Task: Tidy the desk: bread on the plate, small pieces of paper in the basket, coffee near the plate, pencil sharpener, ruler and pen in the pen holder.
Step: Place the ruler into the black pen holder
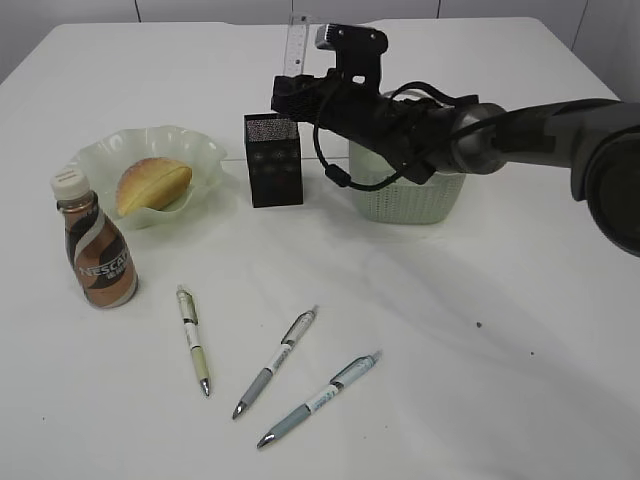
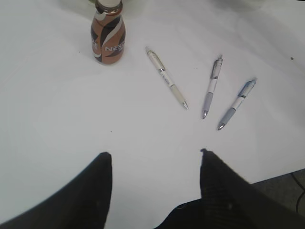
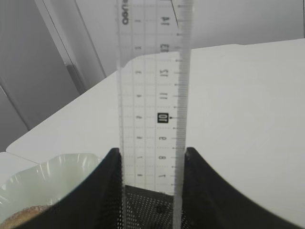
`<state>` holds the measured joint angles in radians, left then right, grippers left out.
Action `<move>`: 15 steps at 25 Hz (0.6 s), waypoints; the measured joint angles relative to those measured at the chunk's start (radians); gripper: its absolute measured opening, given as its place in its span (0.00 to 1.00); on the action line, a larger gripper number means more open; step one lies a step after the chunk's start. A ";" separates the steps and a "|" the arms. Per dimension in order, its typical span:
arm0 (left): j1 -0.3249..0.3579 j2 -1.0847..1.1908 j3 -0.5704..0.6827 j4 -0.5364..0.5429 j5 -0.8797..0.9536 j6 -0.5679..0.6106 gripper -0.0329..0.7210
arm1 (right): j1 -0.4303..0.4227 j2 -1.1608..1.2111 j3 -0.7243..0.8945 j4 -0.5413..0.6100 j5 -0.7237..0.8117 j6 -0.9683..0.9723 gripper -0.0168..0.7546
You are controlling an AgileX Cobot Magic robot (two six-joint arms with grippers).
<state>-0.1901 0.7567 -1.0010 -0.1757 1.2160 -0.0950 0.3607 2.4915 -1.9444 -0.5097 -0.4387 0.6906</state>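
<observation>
Upper centre of frame, the right pincer (image 1: 292, 95) is clamped on the upright ruler (image 1: 296, 45), long axis vertical, directly above the pen holder (image 1: 273, 160) (left pincer (image 2: 155, 160) apart, idle).

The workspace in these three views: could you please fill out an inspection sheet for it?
Surface: white desk, thin seam line, a few dark specks.
Job's things: bread on plate; coffee upright beside plate; ruler upright, lower end in pen holder; basket behind arm; three pens lying loose.
Clutter: nothing seen.
Grippers: right end effector flanking ruler over holder, contact unclear; left end effector open, empty.
Cables: black cable looped on right arm.
Surroundings: grey wall panels.
</observation>
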 joint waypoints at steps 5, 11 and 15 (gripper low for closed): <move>0.000 0.000 0.000 0.000 0.000 0.000 0.62 | 0.000 0.000 0.000 -0.064 0.044 0.040 0.40; 0.000 0.000 0.000 0.000 0.000 0.000 0.62 | 0.000 0.000 -0.032 -0.154 0.096 0.105 0.41; 0.000 0.000 0.000 0.000 -0.001 0.000 0.62 | 0.000 0.000 -0.046 -0.228 0.118 0.180 0.41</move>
<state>-0.1901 0.7567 -1.0010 -0.1757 1.2154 -0.0950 0.3607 2.4915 -1.9901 -0.7377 -0.3208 0.8704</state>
